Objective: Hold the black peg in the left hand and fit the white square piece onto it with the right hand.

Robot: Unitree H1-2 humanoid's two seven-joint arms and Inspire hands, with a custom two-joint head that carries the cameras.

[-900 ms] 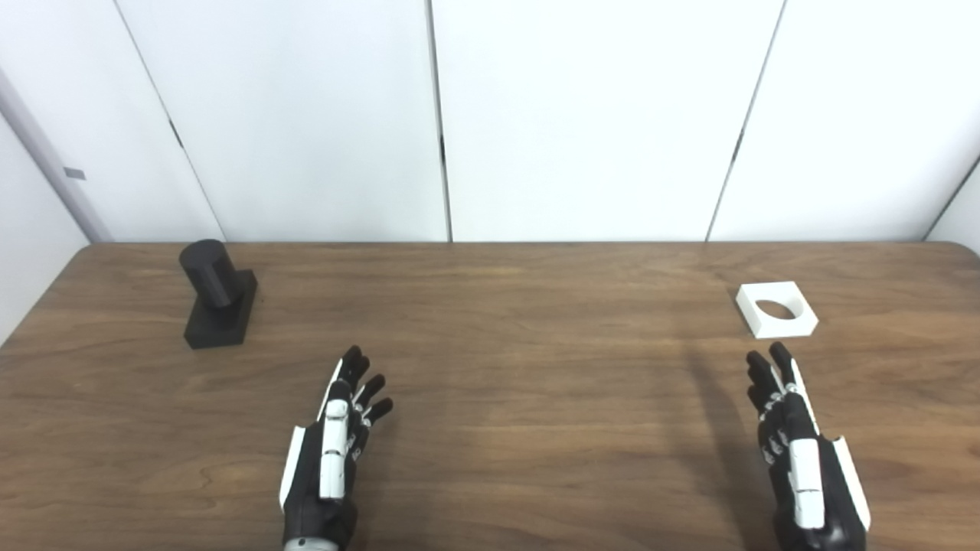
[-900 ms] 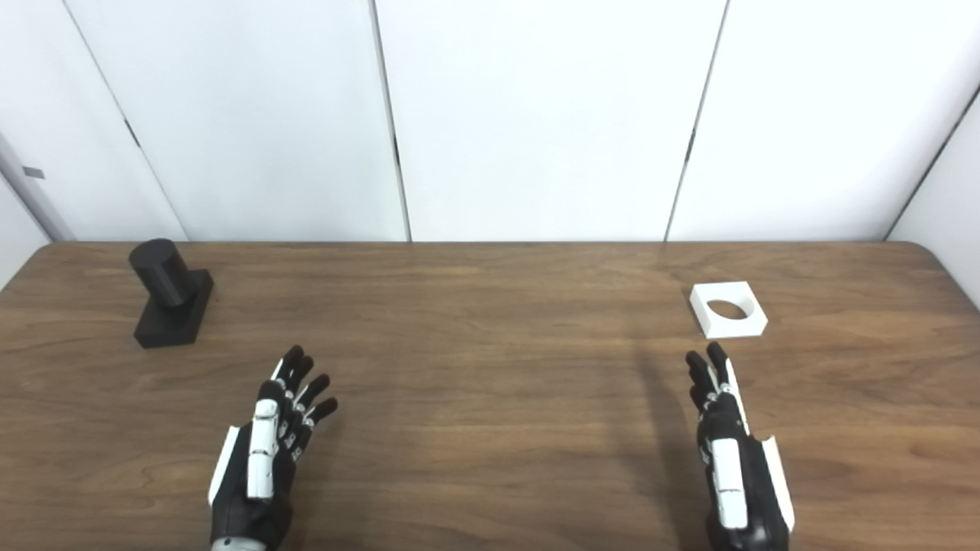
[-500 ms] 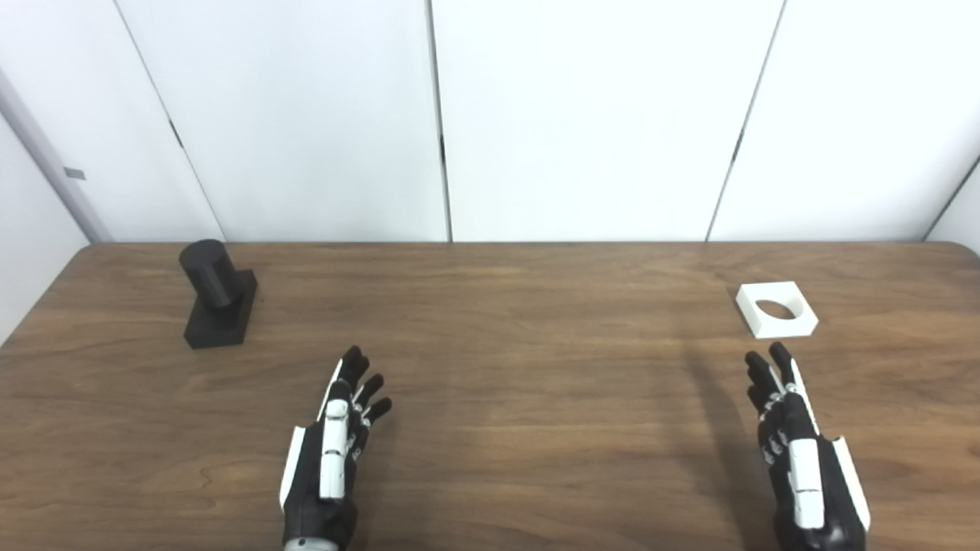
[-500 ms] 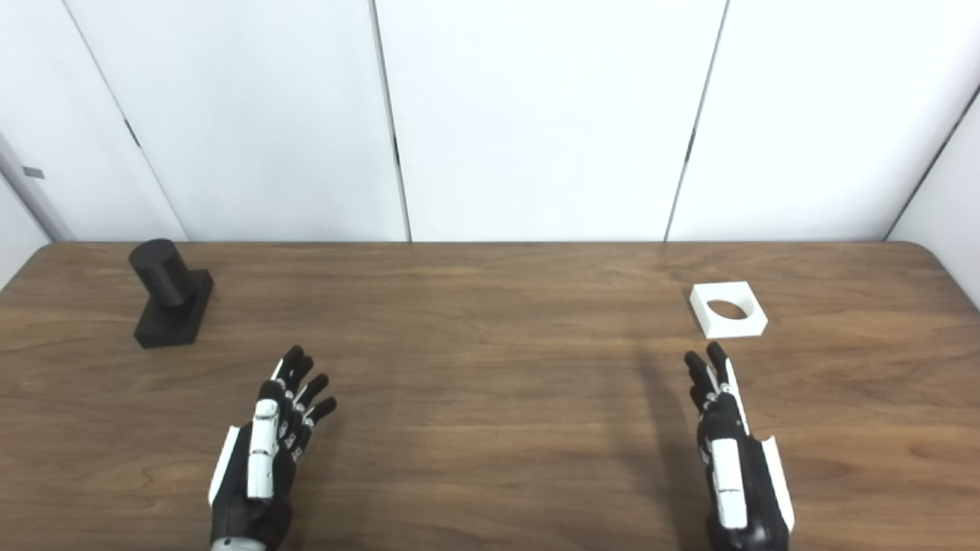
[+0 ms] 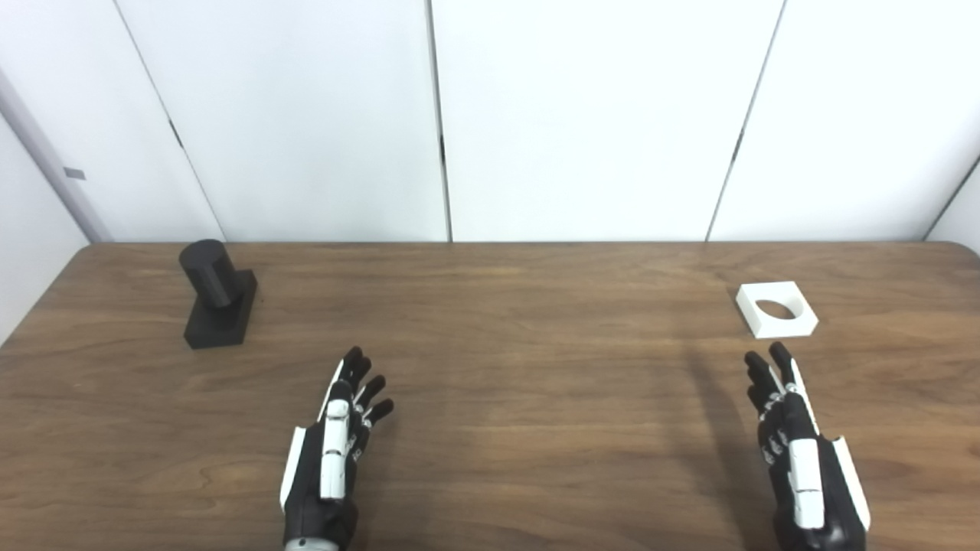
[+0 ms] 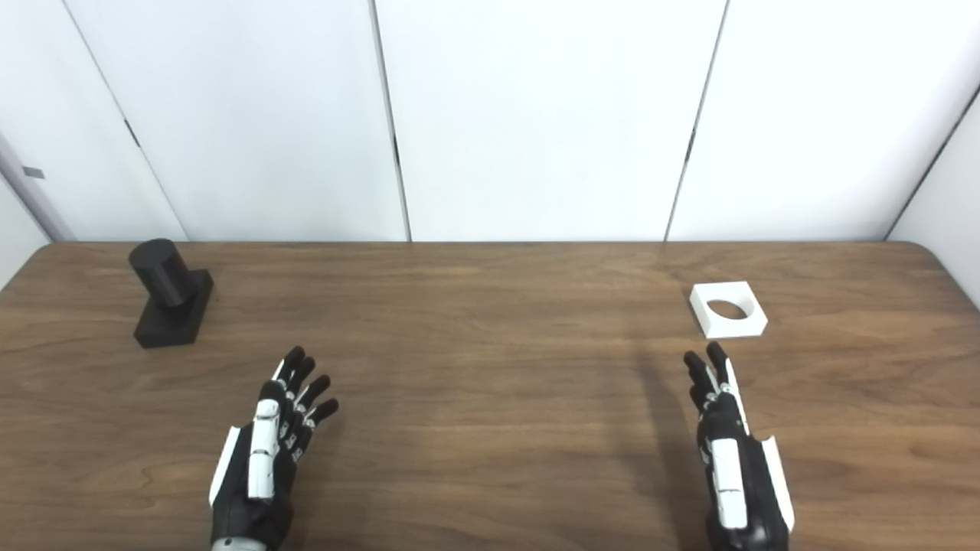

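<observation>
- Nothing has moved since the earlier frames: both our hands and both parts sit where they were, and the camera is steady too.
- Our left hand is low over the brown wood-grain table, near the front edge, left of centre. Fingers are spread, pointing away from us, and it holds nothing.
- Our right hand is at the front right, edge-on to the camera, with its fingers extended and slightly apart. It is empty too.
- The black cylindrical peg on its black rectangular base stands at the far left of the table, well apart from the left hand. The peg axis is upright and looks tilted toward the upper left in the view. The base's long axis runs roughly front to back, and the peg sits on its far end.
- The white square piece with a round hole lies flat at the far right, hole facing up, its edges turned slightly off the table edge. It sits just beyond the right hand's fingertips, with a gap between them.
- We can read no brand, label or writing on either part or on the hands.
- White wall panels with dark seams stand behind the table.
</observation>
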